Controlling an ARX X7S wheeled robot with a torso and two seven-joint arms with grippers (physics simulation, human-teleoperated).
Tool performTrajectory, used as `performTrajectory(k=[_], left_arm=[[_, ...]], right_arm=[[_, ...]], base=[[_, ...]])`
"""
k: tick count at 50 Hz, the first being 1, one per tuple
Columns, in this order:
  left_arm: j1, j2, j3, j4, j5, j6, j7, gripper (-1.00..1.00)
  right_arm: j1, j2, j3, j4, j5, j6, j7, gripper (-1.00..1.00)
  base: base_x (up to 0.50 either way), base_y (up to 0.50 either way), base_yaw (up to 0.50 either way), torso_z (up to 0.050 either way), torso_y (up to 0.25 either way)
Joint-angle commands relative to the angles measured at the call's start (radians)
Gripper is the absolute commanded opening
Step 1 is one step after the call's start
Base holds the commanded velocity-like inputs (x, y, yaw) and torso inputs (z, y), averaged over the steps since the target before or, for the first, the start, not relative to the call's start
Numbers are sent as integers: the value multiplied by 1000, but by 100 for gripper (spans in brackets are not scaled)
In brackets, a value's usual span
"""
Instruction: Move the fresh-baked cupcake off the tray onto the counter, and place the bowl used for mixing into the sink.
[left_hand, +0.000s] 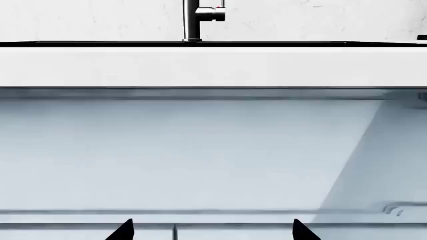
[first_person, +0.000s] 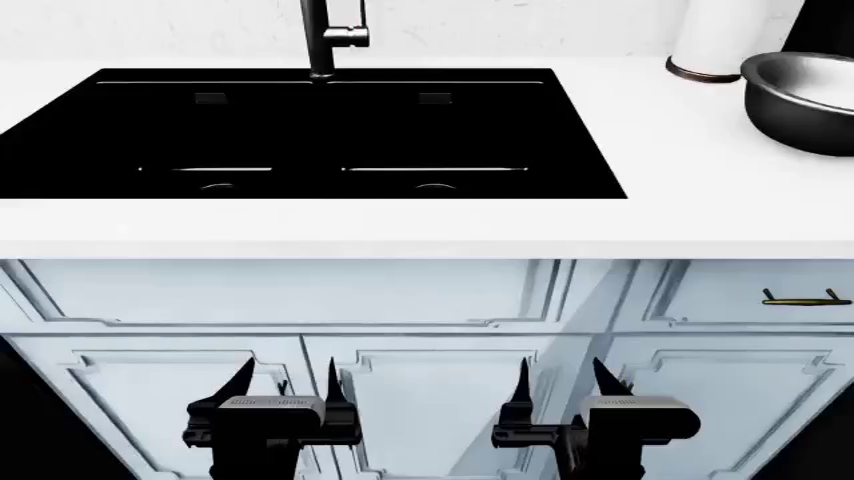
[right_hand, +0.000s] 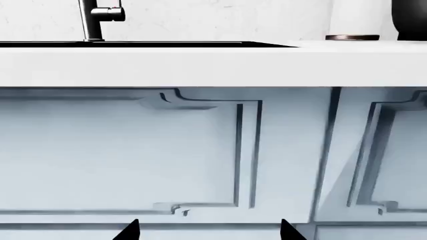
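The black sink (first_person: 314, 135) is set in the white counter (first_person: 667, 220), with its dark faucet (first_person: 324, 38) behind it. At the far right edge of the head view sits the metal bowl (first_person: 805, 100), partly cut off; its dark side shows in the right wrist view (right_hand: 408, 20). The cupcake and the tray are out of view. My left gripper (first_person: 287, 385) and right gripper (first_person: 558, 383) hang low in front of the cabinet doors, below counter height, both open and empty. In the wrist views, the left gripper (left_hand: 212, 230) and the right gripper (right_hand: 209, 230) face the cabinet fronts.
A tall white cylinder with a dark base (first_person: 718, 40) stands behind the bowl. Pale blue cabinet doors (first_person: 427, 400) fill the space under the counter, with a brass drawer handle (first_person: 805, 298) at the right. The counter's front edge (first_person: 400, 245) is ahead of both grippers.
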Motion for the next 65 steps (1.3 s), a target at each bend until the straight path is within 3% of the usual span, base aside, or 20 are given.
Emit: performTrajectory(k=[1,14,65], left_arm=[[-4,-16,17,-23,-15,17,-20,100],[-12,-49,57,-70,-50,52,-65,100],[-21,-107,125,-69,-121,38,-137,100]], right_arm=[[-3,16,-22,3,3,-15,26,100],[-12,53,-67,7,14,-47,79,100],[-7,114,-142,14,72,-79,141,100]], base=[[0,0,0,0,0],[0,29,0,0,0],[-23,500,0,0,0]])
